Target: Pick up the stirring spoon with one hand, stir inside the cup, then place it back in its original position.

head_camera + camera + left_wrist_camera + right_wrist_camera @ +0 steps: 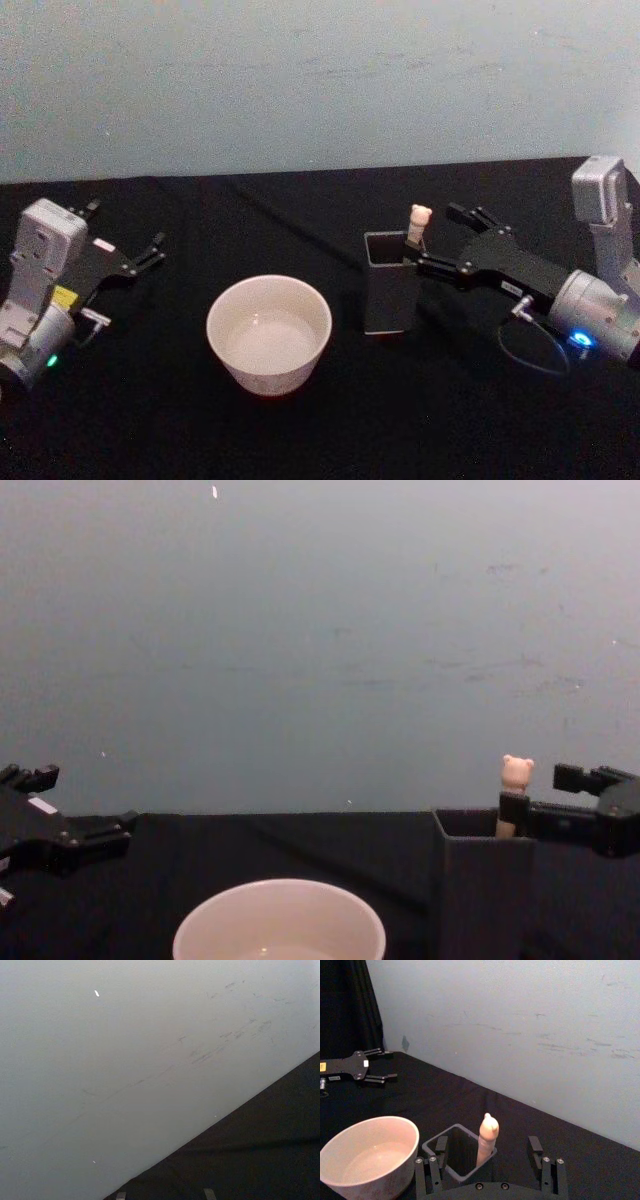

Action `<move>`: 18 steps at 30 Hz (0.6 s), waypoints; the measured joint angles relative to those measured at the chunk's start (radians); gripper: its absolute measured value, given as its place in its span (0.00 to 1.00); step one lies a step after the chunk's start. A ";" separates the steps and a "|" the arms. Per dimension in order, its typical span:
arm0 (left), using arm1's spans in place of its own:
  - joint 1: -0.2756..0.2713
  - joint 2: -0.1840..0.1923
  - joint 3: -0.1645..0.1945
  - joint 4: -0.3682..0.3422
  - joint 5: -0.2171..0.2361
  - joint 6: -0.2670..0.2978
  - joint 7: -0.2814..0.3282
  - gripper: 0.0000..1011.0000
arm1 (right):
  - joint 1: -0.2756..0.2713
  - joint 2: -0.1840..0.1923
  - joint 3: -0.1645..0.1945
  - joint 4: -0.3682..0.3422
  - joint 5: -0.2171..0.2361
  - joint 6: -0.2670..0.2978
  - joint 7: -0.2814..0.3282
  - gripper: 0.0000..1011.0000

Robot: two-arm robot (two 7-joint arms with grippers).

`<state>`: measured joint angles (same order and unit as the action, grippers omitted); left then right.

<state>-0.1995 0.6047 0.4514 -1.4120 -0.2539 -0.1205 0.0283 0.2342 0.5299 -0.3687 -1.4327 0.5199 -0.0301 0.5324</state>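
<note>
My right end effector, open astride the stirring spoon in the holder at centre-right, could tip the holder if it closes off-centre; my left end effector idles open, far left.

pale blue-grey wall w/ scuff marks; black cloth tabletop; dark curtain.

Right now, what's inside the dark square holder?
The stirring spoon: its beige bear-topped handle sticks up out of the holder, the open right gripper straddling it. The walls hide its neck and bowl. The left gripper sits open, far left.
</note>
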 joint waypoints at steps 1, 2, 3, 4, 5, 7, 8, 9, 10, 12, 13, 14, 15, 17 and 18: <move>0.000 0.000 0.000 0.000 0.000 0.000 0.000 0.99 | 0.004 -0.003 -0.001 0.004 -0.001 0.001 0.003 0.99; 0.000 0.000 0.000 0.000 0.000 0.000 0.000 0.99 | 0.009 -0.006 -0.003 0.008 -0.003 0.002 0.004 0.99; 0.000 0.000 0.000 0.000 0.000 0.000 0.000 0.99 | 0.016 -0.011 -0.005 0.015 -0.004 0.004 0.007 0.99; 0.000 0.000 0.000 0.000 0.000 0.000 0.000 0.99 | 0.021 -0.013 -0.006 0.019 -0.006 0.005 0.009 0.99; 0.000 0.000 0.000 0.000 0.000 0.000 0.000 0.99 | 0.024 -0.015 -0.007 0.022 -0.006 0.006 0.010 0.99; 0.000 0.000 0.000 0.000 0.000 0.000 0.000 0.99 | 0.036 -0.021 -0.010 0.033 -0.009 0.011 0.013 0.99; 0.000 0.000 0.000 0.000 0.000 0.000 0.000 0.99 | 0.040 -0.023 -0.011 0.036 -0.009 0.013 0.014 0.99; 0.000 0.000 0.000 0.000 0.000 0.000 0.000 0.99 | 0.044 -0.025 -0.012 0.039 -0.010 0.016 0.015 0.99; 0.000 0.000 0.000 0.000 0.000 0.000 0.000 0.99 | 0.050 -0.029 -0.013 0.044 -0.010 0.020 0.016 0.99; 0.000 0.000 0.000 0.000 0.000 0.000 0.000 0.99 | 0.059 -0.033 -0.016 0.051 -0.010 0.025 0.018 0.99; 0.000 0.000 0.000 0.000 0.000 0.000 0.000 0.99 | 0.061 -0.035 -0.016 0.054 -0.010 0.026 0.019 0.99; 0.000 0.000 0.000 0.000 0.000 0.000 0.000 0.99 | 0.061 -0.035 -0.016 0.054 -0.010 0.026 0.019 0.99; 0.000 0.000 0.000 0.000 0.000 0.000 0.000 0.99 | 0.069 -0.039 -0.019 0.061 -0.010 0.029 0.020 0.99; 0.000 0.000 0.000 0.000 0.000 0.000 0.000 0.99 | 0.074 -0.042 -0.021 0.066 -0.010 0.031 0.022 0.99; 0.000 0.000 0.000 0.000 0.000 0.000 0.000 0.99 | 0.077 -0.044 -0.022 0.069 -0.010 0.031 0.023 0.99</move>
<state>-0.1995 0.6047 0.4514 -1.4120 -0.2539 -0.1205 0.0282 0.3114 0.4864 -0.3908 -1.3641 0.5099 0.0010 0.5553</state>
